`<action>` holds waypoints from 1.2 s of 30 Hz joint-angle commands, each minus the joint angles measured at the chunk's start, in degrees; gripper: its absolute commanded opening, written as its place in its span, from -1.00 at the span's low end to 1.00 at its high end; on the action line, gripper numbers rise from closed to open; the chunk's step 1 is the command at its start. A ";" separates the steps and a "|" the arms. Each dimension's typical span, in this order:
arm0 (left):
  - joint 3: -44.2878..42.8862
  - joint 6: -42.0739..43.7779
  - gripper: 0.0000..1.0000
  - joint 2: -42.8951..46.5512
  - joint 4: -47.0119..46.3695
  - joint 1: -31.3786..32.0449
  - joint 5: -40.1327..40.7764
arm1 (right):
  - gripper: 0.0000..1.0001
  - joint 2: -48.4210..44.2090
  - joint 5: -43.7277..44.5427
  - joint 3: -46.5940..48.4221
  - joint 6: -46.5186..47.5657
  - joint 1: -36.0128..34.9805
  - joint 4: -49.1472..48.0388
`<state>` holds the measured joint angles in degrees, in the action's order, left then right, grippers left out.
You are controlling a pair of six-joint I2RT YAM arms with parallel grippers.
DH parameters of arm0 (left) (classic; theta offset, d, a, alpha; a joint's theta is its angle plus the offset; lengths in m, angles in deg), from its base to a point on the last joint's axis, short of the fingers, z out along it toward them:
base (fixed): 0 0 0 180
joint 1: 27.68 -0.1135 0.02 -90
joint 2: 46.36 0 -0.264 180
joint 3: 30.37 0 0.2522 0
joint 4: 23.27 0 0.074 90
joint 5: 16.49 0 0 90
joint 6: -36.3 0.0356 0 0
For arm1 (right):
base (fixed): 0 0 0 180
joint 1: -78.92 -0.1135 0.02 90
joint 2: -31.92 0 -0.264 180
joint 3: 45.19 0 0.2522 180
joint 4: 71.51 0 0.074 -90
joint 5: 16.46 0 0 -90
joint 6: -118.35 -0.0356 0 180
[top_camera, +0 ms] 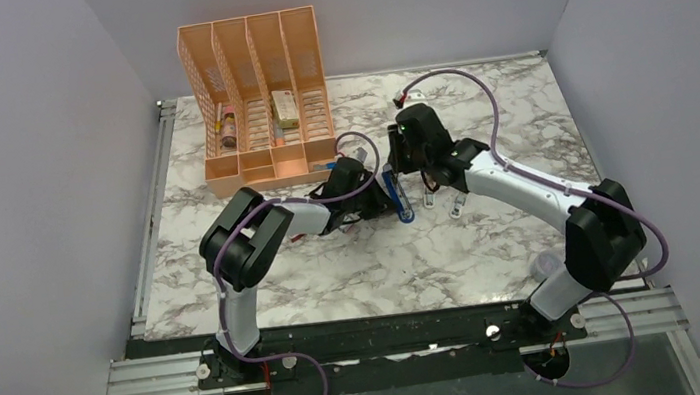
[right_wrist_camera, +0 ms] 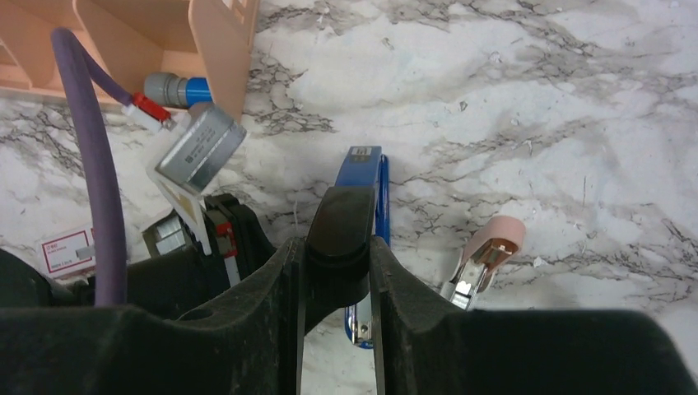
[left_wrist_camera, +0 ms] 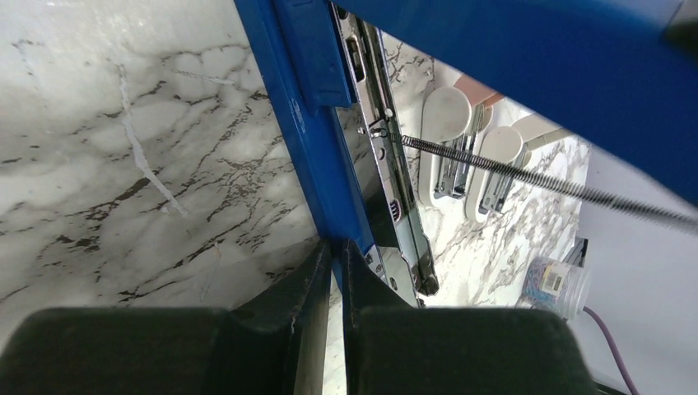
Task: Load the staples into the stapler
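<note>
Right gripper gripped the black arm of the stapler, left gripper its blue rail, mid-table; staples box at its nine o'clock. A slip might let the spring snap it shut.

peach slotted desk organiser far left on the marble table, little bottle and greenish box in its slots, two white clip things right of centre, clear tub near right
</note>
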<state>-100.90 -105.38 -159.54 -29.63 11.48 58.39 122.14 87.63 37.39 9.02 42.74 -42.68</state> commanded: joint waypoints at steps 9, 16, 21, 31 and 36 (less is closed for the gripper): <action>1.69 2.17 -0.78 -4.51 7.31 -1.27 4.90 | -0.49 -4.96 0.63 -7.51 -5.31 -1.85 -1.50; 1.71 2.15 -0.75 -4.13 6.26 -1.39 3.64 | -0.49 -4.04 0.37 -10.49 -6.43 -3.55 -1.01; 1.84 2.11 -0.70 -3.44 5.50 -1.54 1.89 | -0.49 -2.52 0.42 -11.91 -6.81 -4.13 -0.74; 2.34 2.43 -0.63 0.35 5.33 -1.89 1.47 | -0.49 4.61 1.43 -10.69 -10.10 -4.58 1.95; 2.71 3.58 -0.63 2.43 6.23 -2.00 2.68 | -0.49 7.39 1.96 -9.68 -11.43 -4.63 3.36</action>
<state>-100.20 -104.61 -158.60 -29.89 9.88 58.33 125.92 88.33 26.88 0.23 38.70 -41.46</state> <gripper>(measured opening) 0.180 0.314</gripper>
